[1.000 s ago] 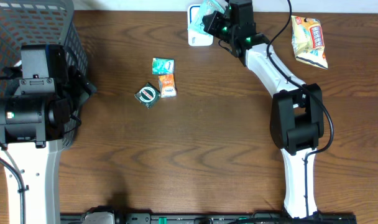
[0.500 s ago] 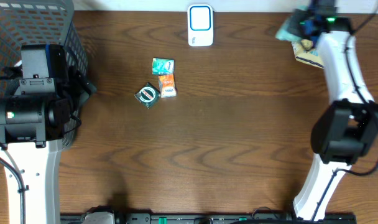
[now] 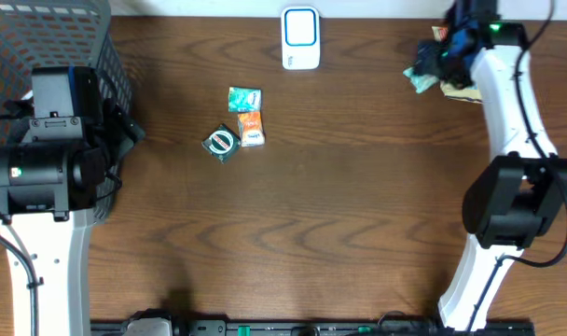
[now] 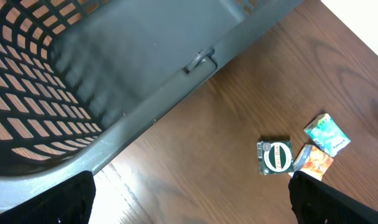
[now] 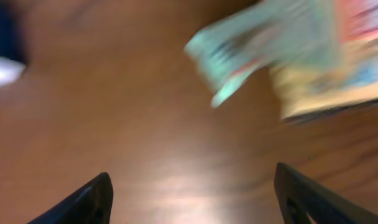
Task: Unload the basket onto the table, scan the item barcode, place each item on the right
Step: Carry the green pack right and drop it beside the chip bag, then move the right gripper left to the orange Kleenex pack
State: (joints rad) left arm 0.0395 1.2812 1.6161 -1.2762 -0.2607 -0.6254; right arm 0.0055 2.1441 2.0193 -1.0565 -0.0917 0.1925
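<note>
Your overhead is evenly lit and sharp, with soft shadows by the arms. Left wrist's crisp too, pale sheen on the table (image 4: 145, 180) beside the basket (image 4: 114, 68). Right wrist is pure motion smear: the teal packet (image 5: 270, 43) is a streak, and there's a glare patch on the wood.

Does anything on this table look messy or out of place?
Mildly, yes. The pale teal plastic packet at the far right of the overhead view lies crooked. It seems to overlap the yellow snack bag rather than sit apart from it. The right wrist view is too blurred to be sure they touch.
</note>
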